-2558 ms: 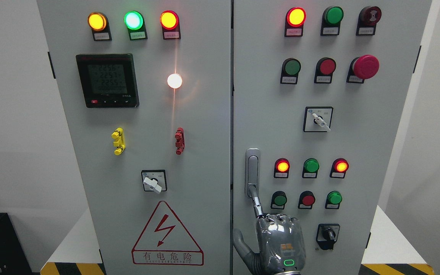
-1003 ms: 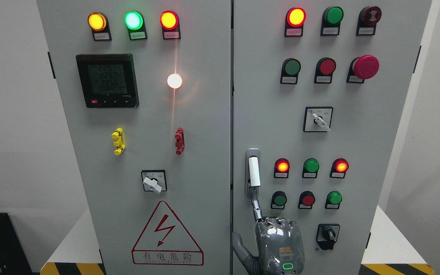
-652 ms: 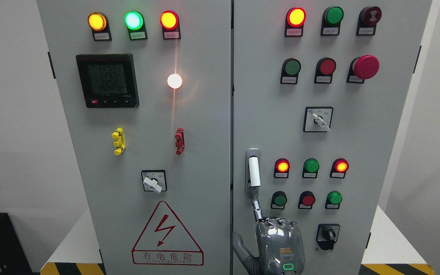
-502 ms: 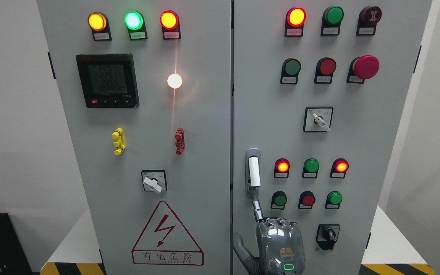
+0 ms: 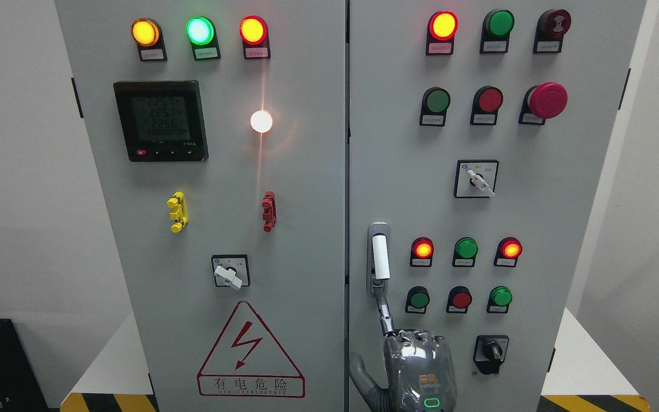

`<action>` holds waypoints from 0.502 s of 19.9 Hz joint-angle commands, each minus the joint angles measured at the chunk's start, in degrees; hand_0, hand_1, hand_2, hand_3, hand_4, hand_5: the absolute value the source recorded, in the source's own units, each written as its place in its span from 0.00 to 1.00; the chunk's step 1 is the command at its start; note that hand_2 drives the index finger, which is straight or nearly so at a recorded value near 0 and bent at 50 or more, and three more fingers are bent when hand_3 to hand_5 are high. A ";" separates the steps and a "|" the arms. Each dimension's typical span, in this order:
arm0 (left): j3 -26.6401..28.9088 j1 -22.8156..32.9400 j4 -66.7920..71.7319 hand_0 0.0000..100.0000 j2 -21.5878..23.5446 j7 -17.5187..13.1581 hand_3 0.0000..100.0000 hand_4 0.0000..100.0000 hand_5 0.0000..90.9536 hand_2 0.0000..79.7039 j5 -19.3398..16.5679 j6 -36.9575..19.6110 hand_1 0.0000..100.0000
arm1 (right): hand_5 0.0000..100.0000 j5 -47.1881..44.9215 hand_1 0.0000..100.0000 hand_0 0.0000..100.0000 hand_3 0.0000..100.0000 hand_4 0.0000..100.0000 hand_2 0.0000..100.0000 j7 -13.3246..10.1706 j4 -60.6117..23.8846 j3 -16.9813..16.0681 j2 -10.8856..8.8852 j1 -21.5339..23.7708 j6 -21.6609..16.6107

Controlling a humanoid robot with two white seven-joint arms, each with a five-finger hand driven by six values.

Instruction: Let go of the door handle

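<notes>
In the head view, the right hand (image 5: 418, 369) shows at the bottom edge, back toward the camera. Its index finger (image 5: 385, 313) points straight up, the other fingers are curled down, and the thumb sits out to the left; it grips nothing. The fingertip reaches the lower end of the handle (image 5: 380, 257), which sits on the right door (image 5: 535, 229) just beside the centre seam. The handle's pale lever stands upright in its housing and looks sprung out from it. Whether the tip presses the latch or only touches it cannot be told. The main risk, as I judge it, is in the withdrawal. If the finger drags sideways or upward as it leaves, it could knock the lever or catch under its lower end. That might push the lever back in or tug the door. A drift to the right would bring the knuckles toward the green button (image 5: 419, 299) near the handle, which could be bumped. A pull straight back toward the robot looks safest. The left hand is out of sight.
</notes>
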 commanded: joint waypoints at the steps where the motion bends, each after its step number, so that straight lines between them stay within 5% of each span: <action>1: 0.00 0.00 0.00 0.12 0.00 -0.03 0.00 0.00 0.00 0.00 0.00 0.00 0.56 | 1.00 0.01 0.35 0.42 1.00 1.00 0.06 0.16 0.19 0.08 0.00 0.09 -0.12; 10: 0.00 0.00 0.00 0.12 0.00 -0.03 0.00 0.00 0.00 0.00 0.00 0.00 0.56 | 1.00 0.09 0.35 0.42 1.00 1.00 0.06 0.08 -0.25 0.17 0.00 0.17 -0.12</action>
